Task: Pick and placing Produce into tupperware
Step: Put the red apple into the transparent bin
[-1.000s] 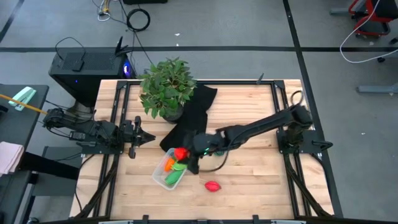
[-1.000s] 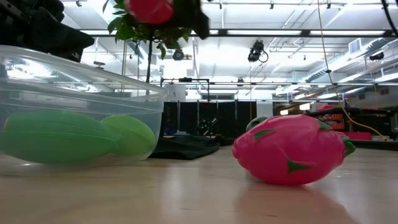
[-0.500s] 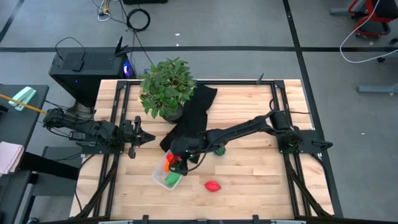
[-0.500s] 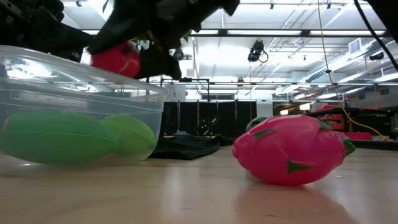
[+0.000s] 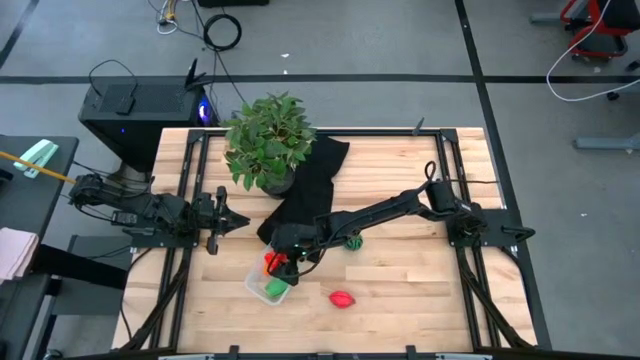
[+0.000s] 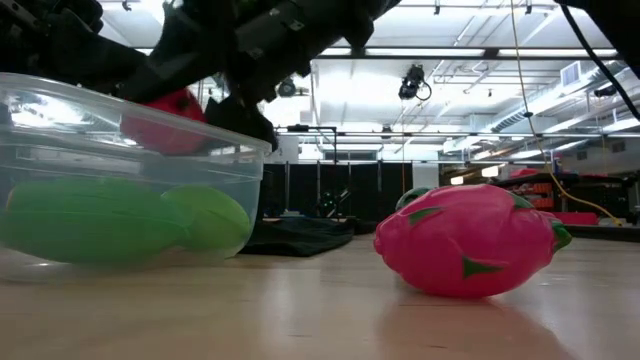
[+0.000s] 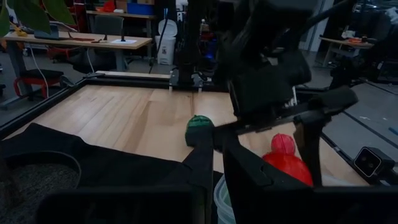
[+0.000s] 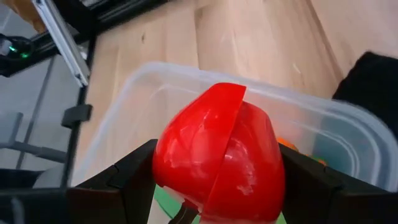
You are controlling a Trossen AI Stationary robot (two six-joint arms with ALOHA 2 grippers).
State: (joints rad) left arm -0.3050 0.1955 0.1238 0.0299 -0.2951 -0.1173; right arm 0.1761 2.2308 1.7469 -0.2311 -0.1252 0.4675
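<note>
High view: right arm reaches across the tabletop (image 5: 400, 280) to the tub (image 5: 268, 285), near the front-left. Right pincer (image 5: 284, 262) sits over the tub's rim w/ a red toy (image 5: 273, 262) clamped in it. Green toys (image 5: 275, 290) show inside the tub. Pink-red toy (image 5: 342, 299) lies on bare wood just right of the tub, apart from it. Dark green toy (image 5: 353, 240) sits farther back, beside the arm. Black cloth (image 5: 310, 180) runs from the plant (image 5: 266, 140) toward the tub. Left arm parked at the left edge, left pincer (image 5: 222, 221) well apart from the tub; its fingers are nearly closed.

Low view: tub (image 6: 60, 130) at left, two green toys (image 6: 100, 220) on its floor, touching. Red toy (image 6: 165, 120) is partly below rim level, dark pincer (image 6: 240, 60) around it. Pink-red toy (image 6: 468, 250) w/ green flecks rests on the wood at right, dark green toy just behind it.

Left wrist view: right pincer (image 7: 273, 93) seen farther off, red toy (image 7: 287, 168) at it, over the tub edge. Dark green toy (image 7: 199, 129) and pink-red toy (image 7: 283, 144) on the wood beyond.

Right wrist view: red toy (image 8: 217, 155), split by a seam, gripped between both fingers (image 8: 124, 180), inside the tub's (image 8: 155, 81) outline. Orange bit (image 8: 289, 146) and green show beneath it.
</note>
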